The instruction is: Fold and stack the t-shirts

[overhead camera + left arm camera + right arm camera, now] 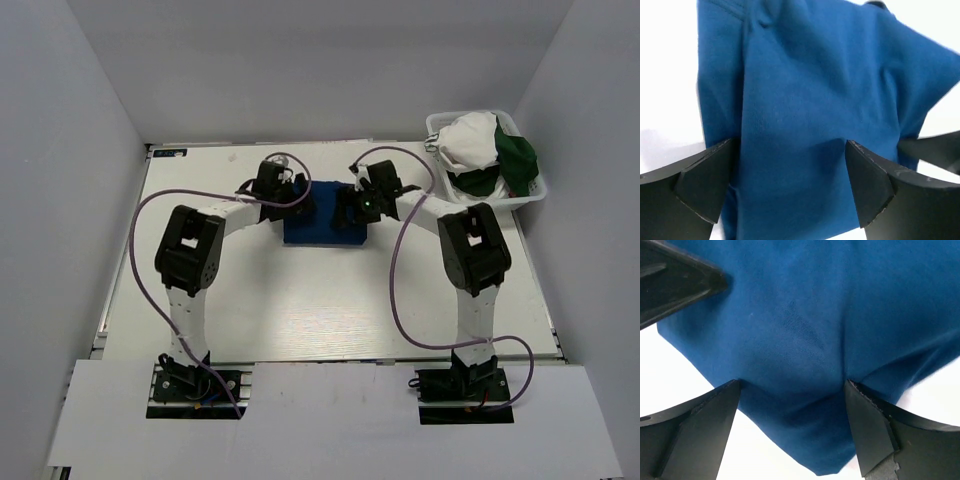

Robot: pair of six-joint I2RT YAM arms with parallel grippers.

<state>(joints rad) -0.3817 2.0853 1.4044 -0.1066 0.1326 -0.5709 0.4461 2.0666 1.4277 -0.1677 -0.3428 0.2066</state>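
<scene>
**One tee close to folded, the rest not yet begun**

The blue t-shirt (322, 228) lies mid-table toward the far side as a compact rectangular packet, plain side up with no print showing. It looks folded or close to it. The wrist views show soft ridges and a loose corner, so I judge a last fold is being pressed or tidied. There is no stack yet: it is the only shirt out on the table (300, 300).

A white t-shirt (468, 140) and a dark green t-shirt (518, 160) sit heaped and unfolded in the white mesh basket (535, 195) at the far right corner, well apart from the blue one. I can't tell whether more lie beneath them. By my reckoning most of the job is left.

The left gripper (303, 203) is over the packet's left part, its arm reaching forward and angled inward. In its wrist view the fingers (705, 185) are spread wide with cloth running across the gap. Nothing is pinched that I can see.

The right gripper (352, 208) takes the mirror pose over the packet's right part, a green light on its wrist. Its fingers (875, 430) are likewise wide apart, straddling a bulge of blue cloth near a corner, with no hold evident. The two claws are near each other, and each shows in the other's camera.
</scene>
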